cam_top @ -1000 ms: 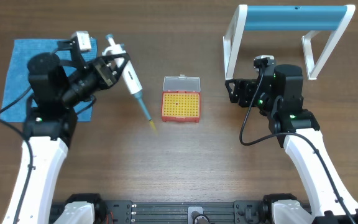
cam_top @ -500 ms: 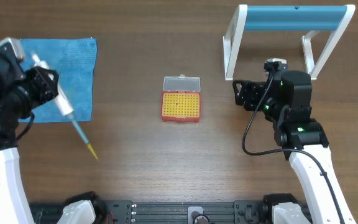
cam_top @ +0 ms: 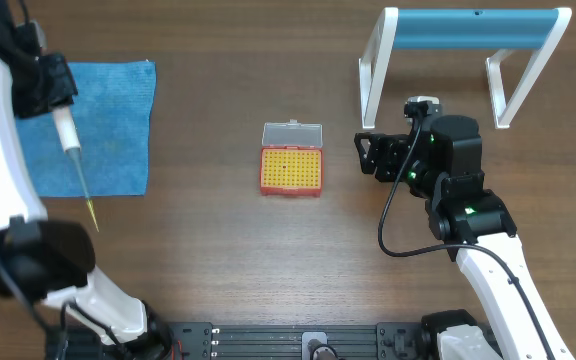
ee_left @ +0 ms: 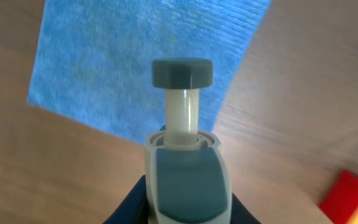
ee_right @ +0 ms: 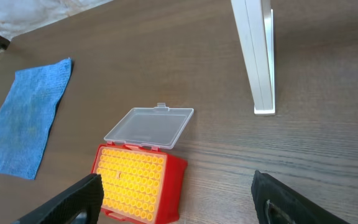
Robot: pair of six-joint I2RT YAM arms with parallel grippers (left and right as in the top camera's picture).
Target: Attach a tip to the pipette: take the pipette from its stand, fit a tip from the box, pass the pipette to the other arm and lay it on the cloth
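Swung round since 0.5 s ago, pipette (cam_top: 68, 140) now lies lengthwise over the blue cloth (cam_top: 118, 110), well left of the tip box (cam_top: 291, 170), L hand (cam_top: 56, 90) clamped on its body. Its yellow tip (cam_top: 90, 212) pokes past the cloth's edge over bare bench (cam_top: 218, 260). R hand (cam_top: 364, 155), fingers apart & holding nothing, hovers just right of the tip box, stand (cam_top: 468, 25) beyond

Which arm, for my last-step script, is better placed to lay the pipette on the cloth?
Left: its jaws hold the tipped pipette at the blue cloth; the right jaws gape empty by the stand.
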